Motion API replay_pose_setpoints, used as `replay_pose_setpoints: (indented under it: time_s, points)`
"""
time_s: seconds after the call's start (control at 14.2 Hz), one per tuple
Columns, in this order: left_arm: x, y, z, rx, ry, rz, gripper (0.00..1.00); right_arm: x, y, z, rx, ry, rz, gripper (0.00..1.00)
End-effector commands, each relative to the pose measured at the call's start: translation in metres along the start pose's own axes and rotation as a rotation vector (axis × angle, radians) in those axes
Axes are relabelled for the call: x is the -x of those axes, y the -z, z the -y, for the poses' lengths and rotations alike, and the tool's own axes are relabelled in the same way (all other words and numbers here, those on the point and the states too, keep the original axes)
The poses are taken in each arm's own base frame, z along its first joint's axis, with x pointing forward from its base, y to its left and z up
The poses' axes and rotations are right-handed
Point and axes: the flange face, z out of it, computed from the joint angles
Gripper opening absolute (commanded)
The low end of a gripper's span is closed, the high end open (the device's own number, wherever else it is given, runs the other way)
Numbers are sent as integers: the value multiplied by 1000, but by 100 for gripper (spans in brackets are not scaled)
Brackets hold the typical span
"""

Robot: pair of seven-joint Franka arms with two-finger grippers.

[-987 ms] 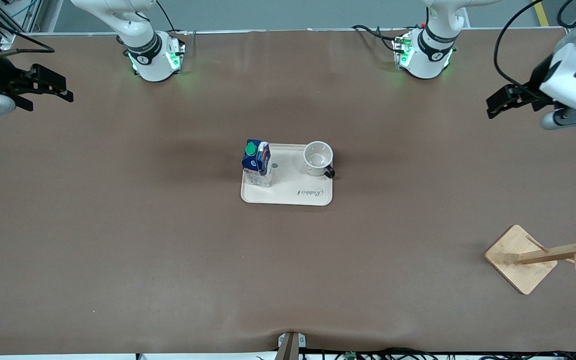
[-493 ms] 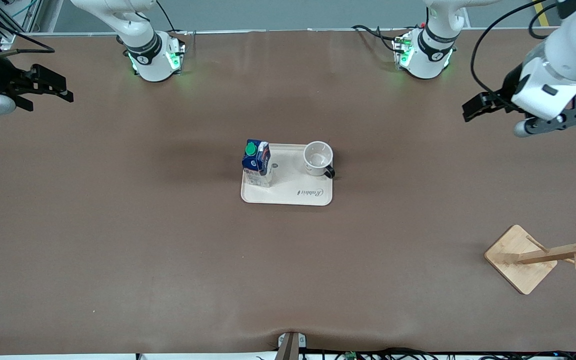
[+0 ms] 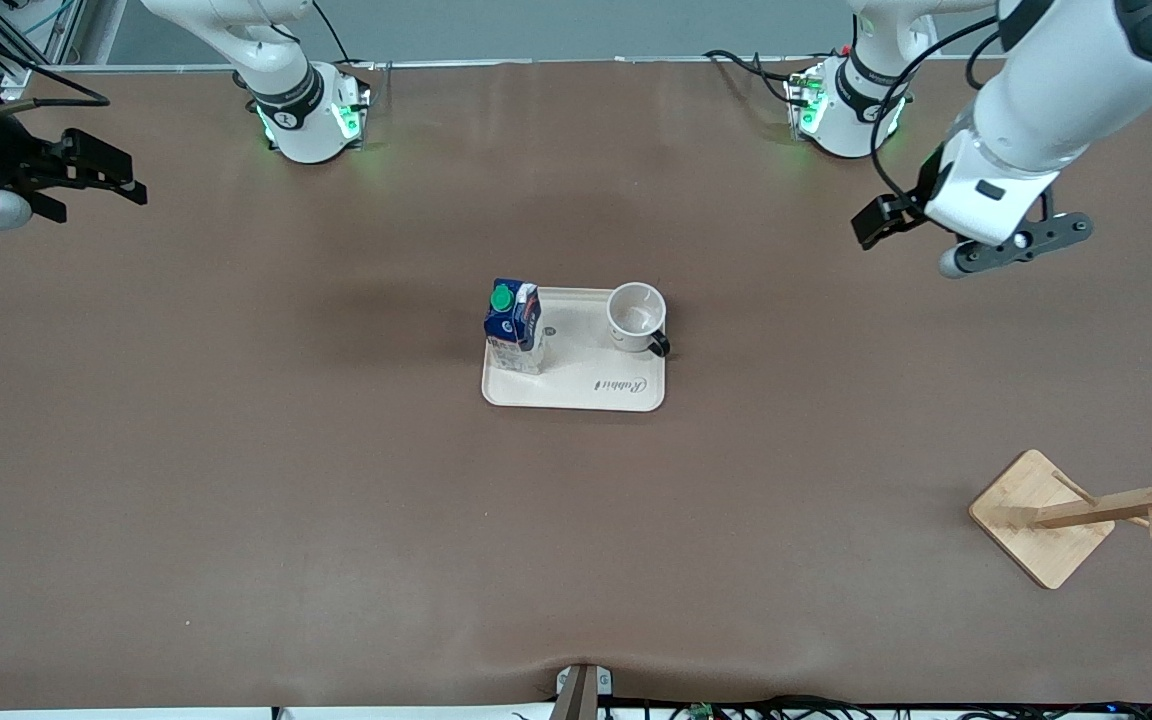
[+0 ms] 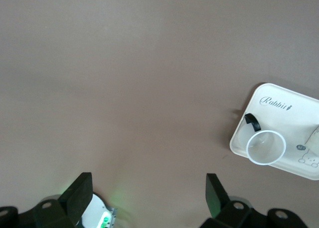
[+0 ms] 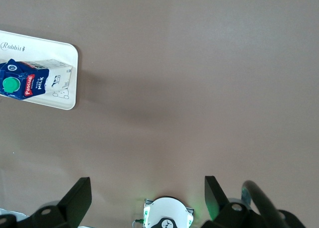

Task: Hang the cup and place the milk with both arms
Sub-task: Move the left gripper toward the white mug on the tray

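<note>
Left gripper [image 3: 881, 220] hangs wide open over bare brown table; guide it to the small white mug [image 3: 635, 317] with the black loop handle, standing on the cream tray [image 3: 576, 392]. Your right gripper [image 3: 86, 172] waits open at its table end, while the dark-blue milk carton [image 3: 514, 326] stands beside the mug.

Cream tray [image 3: 576, 395] mid-table, wooden peg rack [image 3: 1066, 515] nearer the camera

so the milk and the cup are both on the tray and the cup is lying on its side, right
Not quite. The milk and the cup are both on the tray, but the cup stands upright with its mouth open upward, not on its side. The front view shows this, looking straight into its round opening.
</note>
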Motion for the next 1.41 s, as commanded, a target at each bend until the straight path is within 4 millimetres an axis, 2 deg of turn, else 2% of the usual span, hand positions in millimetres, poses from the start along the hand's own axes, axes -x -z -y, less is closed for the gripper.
replay_pose_setpoints:
  time_s: [0.0, 0.56, 0.85, 1.34]
  points:
    - [17, -17, -25, 13, 47, -15, 100, 2, 2, -2, -23, -5, -4, 100]
    - [52, -82, -87, 38, 185, -51, 100, 1, 1, -2, -24, -5, -3, 100]
    - [57, -122, -119, 78, 279, -34, 100, -1, 0, 0, -24, 5, -1, 100]
    - [95, -195, -166, 112, 339, 7, 100, -2, -2, 1, -24, 6, 4, 100]
